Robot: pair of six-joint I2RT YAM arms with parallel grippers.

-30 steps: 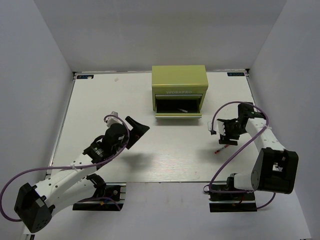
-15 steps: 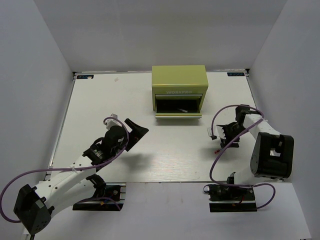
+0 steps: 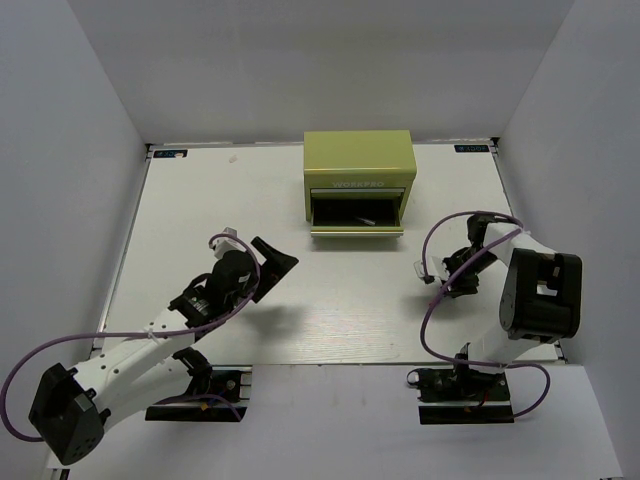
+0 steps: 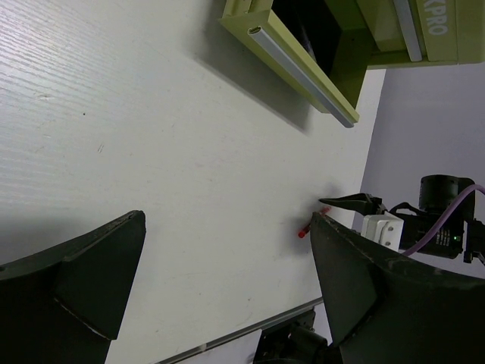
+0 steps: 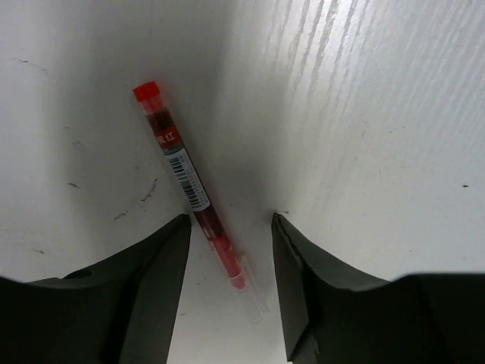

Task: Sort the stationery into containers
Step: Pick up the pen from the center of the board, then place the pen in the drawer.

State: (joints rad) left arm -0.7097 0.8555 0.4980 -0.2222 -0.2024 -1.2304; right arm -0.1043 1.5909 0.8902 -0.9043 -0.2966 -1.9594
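**Thin red pen** (image 5: 189, 182) with a barcode label: lies flat on the white table (image 3: 200, 200), in front of and right of the boxy olive-green metal chest (image 3: 358, 165), whose lower drawer (image 3: 356, 230) stands pulled out.

**Right gripper** (image 5: 229, 224): fingers spread either side of the pen's clear end, not pinching it.

**Left gripper** (image 4: 227, 220): front-left of the chest, fingers spread wide.

The top camera hangs high behind the arms and looks down over the whole table (image 3: 200, 200), with the chest (image 3: 359, 165) at 12 o'clock. The left wrist camera sits low, tilted across the table toward the chest (image 4: 379, 30) at 1 o'clock and the right arm (image 4: 447, 205) at 4. The right wrist camera looks straight down, very near the pen (image 5: 186, 178). Both wrist views share that pen (image 4: 304, 230).
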